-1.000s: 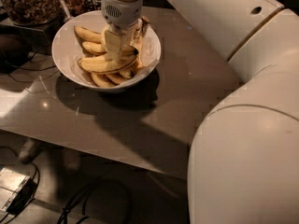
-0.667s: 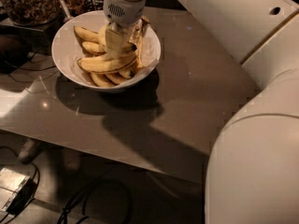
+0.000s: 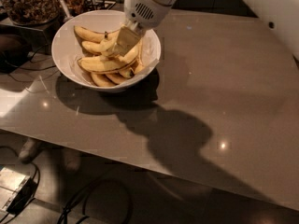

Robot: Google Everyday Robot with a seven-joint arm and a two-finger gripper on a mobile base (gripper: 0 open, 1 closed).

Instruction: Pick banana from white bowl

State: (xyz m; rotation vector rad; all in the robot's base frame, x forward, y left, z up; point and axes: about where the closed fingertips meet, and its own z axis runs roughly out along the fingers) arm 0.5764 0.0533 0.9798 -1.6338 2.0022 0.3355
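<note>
The white bowl [image 3: 63, 38] stands at the table's back left and holds several yellow bananas. A long curved banana [image 3: 100, 64] lies across the middle of the bowl, on top of the others. My gripper [image 3: 135, 51] reaches down into the bowl's right half from above. Its fingers [image 3: 125, 40] are closed on the right end of that long banana. The banana rests in the bowl. My white wrist [image 3: 145, 6] is right above the bowl's back right rim.
A dark glass jar of brown bits [image 3: 30, 3] stands behind the bowl at the back left. A dark object with cables [image 3: 11, 48] lies left of the bowl. The grey table [image 3: 224, 92] spreads to the right and front. Below its front edge are the floor and cables [image 3: 93, 199].
The big white arm link that filled the right and lower right has swung out of view. The gripper has risen a little and shifted slightly right.
</note>
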